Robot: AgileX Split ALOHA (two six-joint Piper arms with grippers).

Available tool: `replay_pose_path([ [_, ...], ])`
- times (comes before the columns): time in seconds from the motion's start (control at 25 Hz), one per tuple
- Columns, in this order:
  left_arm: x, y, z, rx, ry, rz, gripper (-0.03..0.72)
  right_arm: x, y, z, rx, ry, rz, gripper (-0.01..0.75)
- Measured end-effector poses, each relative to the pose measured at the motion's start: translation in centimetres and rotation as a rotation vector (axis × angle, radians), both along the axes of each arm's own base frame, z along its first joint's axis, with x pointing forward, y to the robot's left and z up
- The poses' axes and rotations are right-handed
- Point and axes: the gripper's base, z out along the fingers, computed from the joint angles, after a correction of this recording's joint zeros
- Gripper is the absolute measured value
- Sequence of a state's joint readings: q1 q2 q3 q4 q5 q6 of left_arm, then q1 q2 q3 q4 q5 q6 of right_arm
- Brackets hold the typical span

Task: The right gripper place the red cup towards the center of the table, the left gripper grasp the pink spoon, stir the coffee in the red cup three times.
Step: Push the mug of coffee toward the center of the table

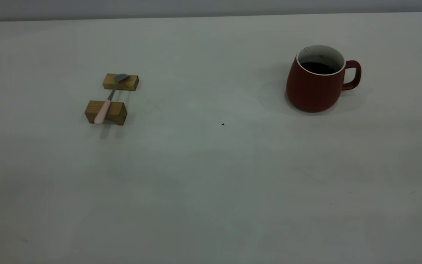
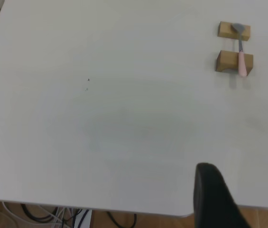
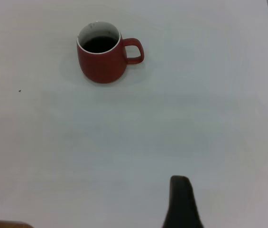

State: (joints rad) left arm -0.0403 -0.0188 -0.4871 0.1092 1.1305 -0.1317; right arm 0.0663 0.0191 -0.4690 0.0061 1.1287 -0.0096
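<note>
Plainly one red cup (image 1: 317, 86); one pink spoon (image 1: 103, 110); two wooden blocks (image 1: 106, 112).

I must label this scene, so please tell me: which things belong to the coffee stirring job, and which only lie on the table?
For the job:
red cup, at the right
coffee inside it
pink spoon, at the left
table

Only lying about:
two wooden blocks, under the spoon
dark speck near the centre

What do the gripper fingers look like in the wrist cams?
Only finger parts show. Left gripper: two plain matte black fingers, one broad and tapered, one cut off at the frame edge. Right gripper: one black finger, rounded tip. No cables or markings on them.
</note>
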Motion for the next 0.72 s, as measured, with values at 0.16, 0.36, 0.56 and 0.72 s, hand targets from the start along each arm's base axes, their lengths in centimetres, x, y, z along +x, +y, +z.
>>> replay_pose_path([
  [0.16,0.00,0.00,0.00,0.000,0.000,0.000,0.388,0.00,0.00,0.00,0.000,0.000,0.000,0.585],
  [0.36,0.00,0.00,0.00,0.000,0.000,0.000,0.388,0.00,0.00,0.00,0.000,0.000,0.000,0.585],
  [0.56,0.00,0.00,0.00,-0.001,0.000,0.001,0.388,0.00,0.00,0.00,0.000,0.000,0.000,0.585],
  [0.72,0.00,0.00,0.00,-0.001,0.000,0.001,0.388,-0.01,0.09,0.00,0.010,0.001,0.006,0.585],
])
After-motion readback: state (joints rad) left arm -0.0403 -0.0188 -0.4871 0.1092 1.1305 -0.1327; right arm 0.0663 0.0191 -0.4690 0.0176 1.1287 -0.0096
